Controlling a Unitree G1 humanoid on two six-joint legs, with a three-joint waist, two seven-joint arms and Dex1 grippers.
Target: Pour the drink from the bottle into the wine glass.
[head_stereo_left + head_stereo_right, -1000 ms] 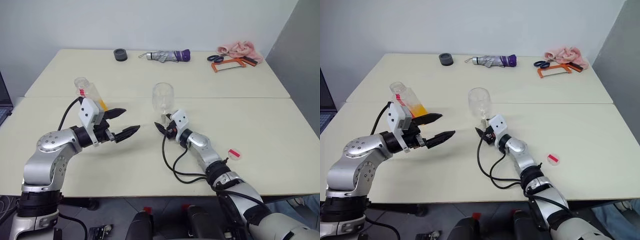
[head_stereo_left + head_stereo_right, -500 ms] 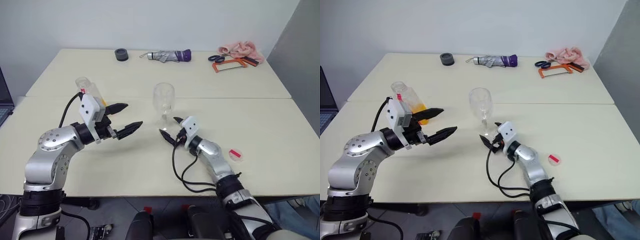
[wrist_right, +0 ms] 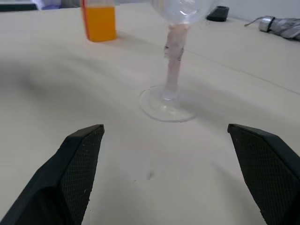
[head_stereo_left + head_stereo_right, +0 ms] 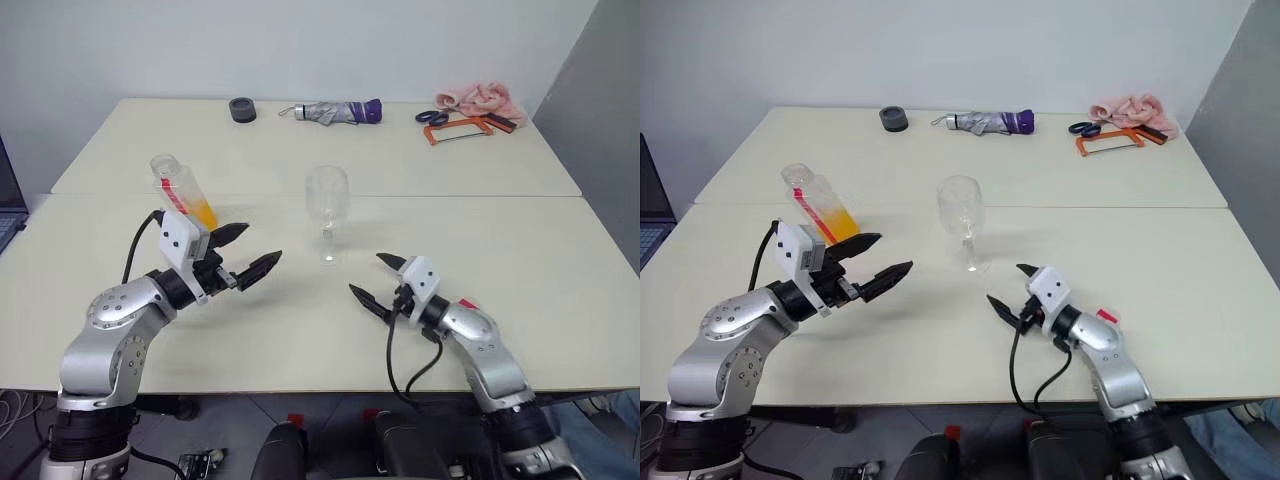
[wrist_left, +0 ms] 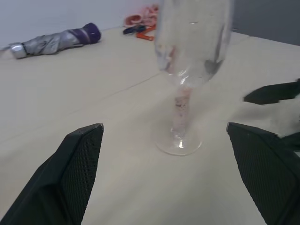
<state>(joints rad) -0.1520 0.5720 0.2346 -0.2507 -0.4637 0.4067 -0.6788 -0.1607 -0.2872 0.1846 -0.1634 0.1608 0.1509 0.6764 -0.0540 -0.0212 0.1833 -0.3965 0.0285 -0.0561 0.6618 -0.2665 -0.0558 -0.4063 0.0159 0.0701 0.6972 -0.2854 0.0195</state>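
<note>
The wine glass (image 4: 327,200) stands upright and empty near the middle of the table, and its foot (image 5: 179,143) rests flat. To its left stands the bottle (image 4: 178,190), with the orange drink (image 4: 203,212) in its lower part and no cap on its neck. My left gripper (image 4: 262,243) is open in front of the bottle, apart from it, and points toward the glass. My right gripper (image 4: 366,274) is open as well, nearer the table's front, right of the glass and clear of it. Nothing is between either pair of fingers.
A small red cap-like piece (image 4: 468,306) lies beside my right forearm. Along the far edge lie a black tape roll (image 4: 240,108), a folded umbrella (image 4: 330,111), scissors with an orange saw frame (image 4: 455,125) and a pink cloth (image 4: 480,97). A seam crosses the tabletop behind the glass.
My right gripper has drawn back from the glass's foot toward the table's front right, and its jaws have spread wider. The left gripper, the glass and the bottle have hardly shifted.
</note>
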